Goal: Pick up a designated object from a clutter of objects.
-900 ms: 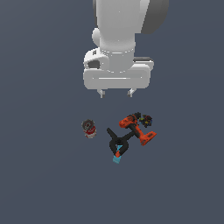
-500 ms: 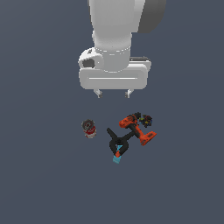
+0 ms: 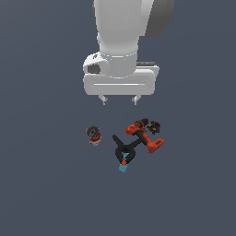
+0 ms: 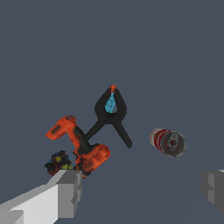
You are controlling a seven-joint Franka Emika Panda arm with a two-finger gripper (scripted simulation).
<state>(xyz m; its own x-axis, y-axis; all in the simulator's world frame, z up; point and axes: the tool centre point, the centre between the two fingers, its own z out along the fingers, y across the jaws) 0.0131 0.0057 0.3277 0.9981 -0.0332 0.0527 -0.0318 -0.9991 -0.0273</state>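
The wrist view resolves the dark speckled item (image 4: 59, 161) with yellow and blue specks, touching the chuck end of the orange-black drill (image 4: 78, 145) and just beside one grey fingertip (image 4: 68, 193); in the exterior view it (image 3: 153, 125) is only a dark lump at the drill (image 3: 144, 136). The gripper (image 3: 120, 99) hangs above the floor with jaws wide apart, holding nothing. The black clamp with blue and orange-red tip (image 3: 124, 154) abuts the drill, and the red-grey can (image 3: 93, 135) stands apart upright.
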